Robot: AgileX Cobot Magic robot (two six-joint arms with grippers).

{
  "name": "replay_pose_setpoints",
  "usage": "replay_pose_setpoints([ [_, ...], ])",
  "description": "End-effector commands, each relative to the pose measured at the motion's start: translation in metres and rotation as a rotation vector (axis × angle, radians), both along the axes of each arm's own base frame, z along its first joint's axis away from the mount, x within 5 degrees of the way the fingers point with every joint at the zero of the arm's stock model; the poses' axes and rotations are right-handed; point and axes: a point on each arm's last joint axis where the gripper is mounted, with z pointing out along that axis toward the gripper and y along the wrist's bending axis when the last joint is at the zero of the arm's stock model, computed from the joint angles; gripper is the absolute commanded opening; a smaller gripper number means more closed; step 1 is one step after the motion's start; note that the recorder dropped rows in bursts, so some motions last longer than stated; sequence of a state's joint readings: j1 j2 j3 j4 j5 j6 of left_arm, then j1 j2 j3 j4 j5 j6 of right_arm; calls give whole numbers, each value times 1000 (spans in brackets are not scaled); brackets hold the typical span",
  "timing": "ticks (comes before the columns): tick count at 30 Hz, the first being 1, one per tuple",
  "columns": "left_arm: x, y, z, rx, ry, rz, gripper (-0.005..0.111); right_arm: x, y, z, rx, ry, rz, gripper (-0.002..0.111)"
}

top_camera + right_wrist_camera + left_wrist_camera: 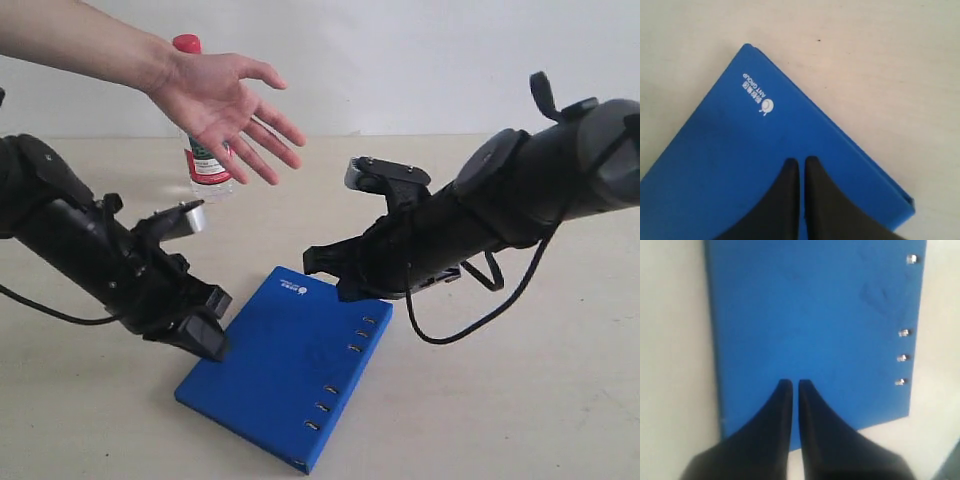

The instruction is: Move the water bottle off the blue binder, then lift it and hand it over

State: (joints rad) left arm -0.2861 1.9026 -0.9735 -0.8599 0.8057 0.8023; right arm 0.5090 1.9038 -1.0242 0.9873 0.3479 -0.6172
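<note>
The blue binder (290, 365) lies flat on the table in the middle front, its white logo at the far corner and ring slots along its right edge. The water bottle (205, 165) with a red cap stands upright on the table behind it at the left, partly hidden by a person's open hand. My left gripper (210, 340) hovers at the binder's left edge, shut and empty. My right gripper (315, 262) is just above the binder's far corner, also shut and empty. In the wrist views the left gripper (791, 384) and right gripper (799, 161) each point over the binder (815, 320) (740, 160).
A person's hand (225, 105) reaches in from the upper left, palm open, in front of the bottle. The beige table (520, 400) extends to the right and front of the binder. A black cable hangs under the right arm.
</note>
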Motion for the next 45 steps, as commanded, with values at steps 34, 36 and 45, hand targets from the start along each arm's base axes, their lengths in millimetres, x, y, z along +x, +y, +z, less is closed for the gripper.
replay_pose_setpoints([
  [34,-15,29,-8,90,-30,255,44,-12,-3,11,-75,-14,47,0],
  [36,-18,24,-13,8,-37,253,56,-15,-5,26,-64,-30,50,0],
  [45,-17,12,-28,-142,30,266,56,-18,-13,30,-157,-25,59,0],
])
